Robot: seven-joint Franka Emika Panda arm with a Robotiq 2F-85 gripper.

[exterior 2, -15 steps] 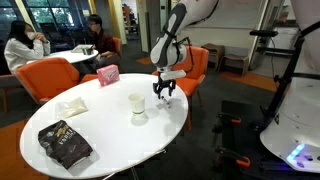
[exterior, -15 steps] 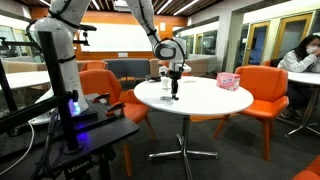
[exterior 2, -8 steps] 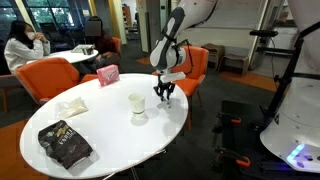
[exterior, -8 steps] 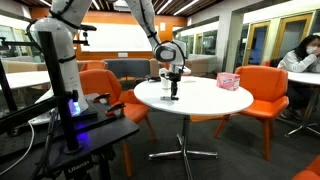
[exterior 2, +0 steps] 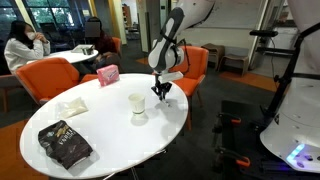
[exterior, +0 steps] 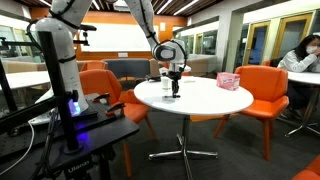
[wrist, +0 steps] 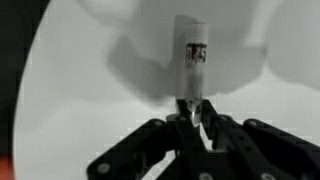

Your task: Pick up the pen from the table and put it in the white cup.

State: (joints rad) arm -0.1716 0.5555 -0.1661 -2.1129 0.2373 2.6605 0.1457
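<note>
While the pen point(wrist: 190, 55) is clamped between the closed tips of the pincer point(wrist: 192, 108), the white cup point(exterior 2: 137, 106) is seen standing near on the tabletop point(exterior 2: 100, 135).
A pink box point(exterior 2: 108, 74) is set toward the far rim, with a white paper point(exterior 2: 70, 107) and a dark bag point(exterior 2: 64, 143) well apart from the pincer, and orange chairs point(exterior 2: 50, 78) behind. In the wrist view the pen is shown as a short pale stick with dark print. In both exterior views it cannot be made out, nor whether it touches the tabletop.
</note>
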